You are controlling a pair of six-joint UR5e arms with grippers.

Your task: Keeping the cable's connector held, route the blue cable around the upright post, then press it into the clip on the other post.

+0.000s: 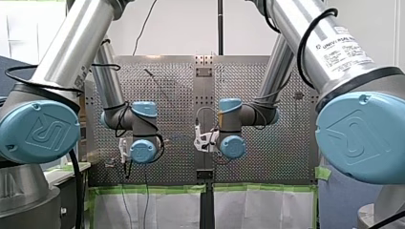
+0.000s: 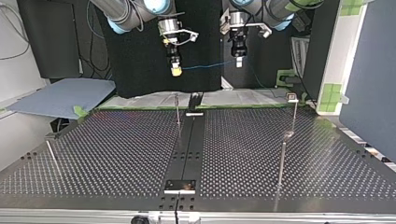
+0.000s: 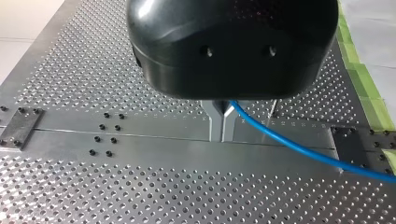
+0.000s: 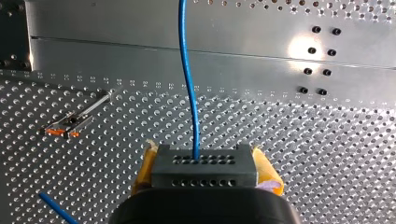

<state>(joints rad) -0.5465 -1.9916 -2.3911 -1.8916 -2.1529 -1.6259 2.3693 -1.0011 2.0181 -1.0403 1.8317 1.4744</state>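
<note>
Blue cable runs between both grippers. My right gripper clamps its black connector; my left gripper pinches the cable itself

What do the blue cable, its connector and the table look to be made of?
The blue cable looks like a smooth, glossy plastic-jacketed wire; it curves softly. The connector is matte dark grey, probably moulded plastic, with rows of small holes. The table is bare metal, likely aluminium: brushed sheen, bright glare, drilled holes.
</note>
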